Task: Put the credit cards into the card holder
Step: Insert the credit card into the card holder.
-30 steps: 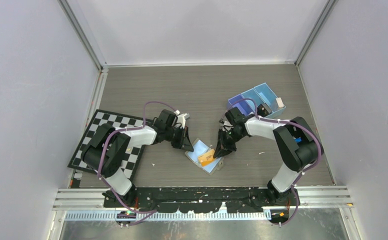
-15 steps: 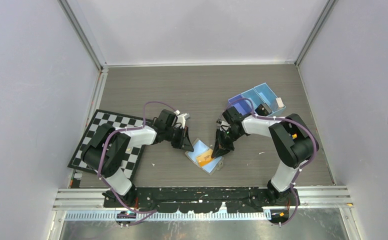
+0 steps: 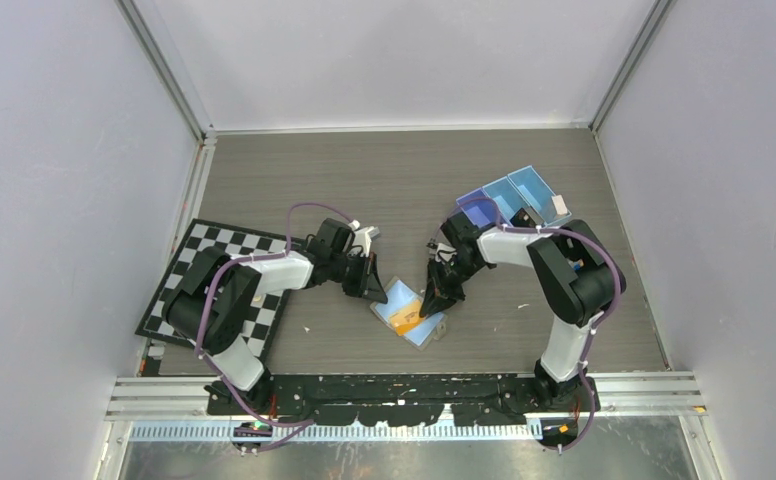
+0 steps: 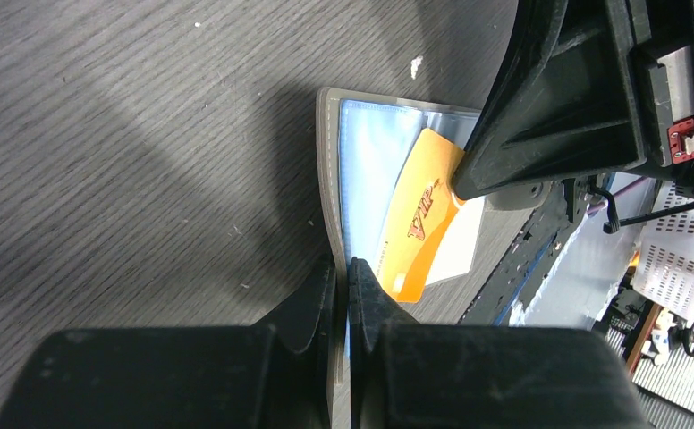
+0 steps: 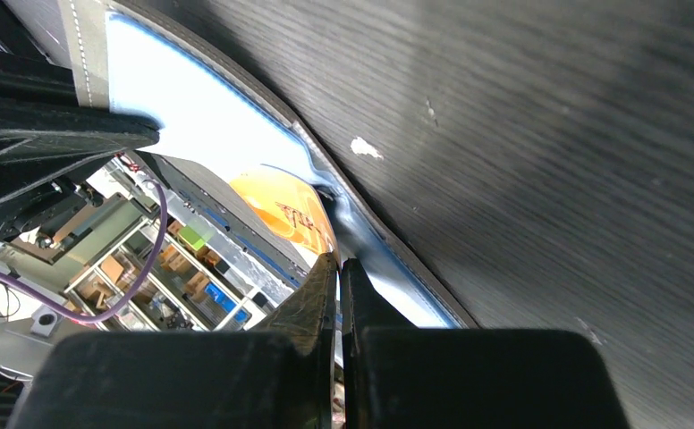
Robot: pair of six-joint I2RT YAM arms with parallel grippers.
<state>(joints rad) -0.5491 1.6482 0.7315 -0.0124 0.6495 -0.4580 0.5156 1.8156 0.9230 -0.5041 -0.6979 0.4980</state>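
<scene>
While the orange card (image 4: 415, 223) is lying slantwise on the open holder (image 4: 361, 161), at the near middle of the surface (image 3: 364, 180), the right claw (image 5: 337, 261) is pinching its corner and the left claw (image 4: 343, 268) is clamping the holder's grey edge. Best going flat and slow, feeding card into pocket. Wood-grain top is carrying a blue tray (image 3: 529, 185) and a checkerboard (image 3: 224, 245); pale walls (image 3: 54, 200) enclosing.

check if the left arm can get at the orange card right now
Probably not. The left gripper is shut on the card holder at its edge, so it would have to let go first. The right gripper also looks clamped on the far end of the orange card, crowding that side.
</scene>
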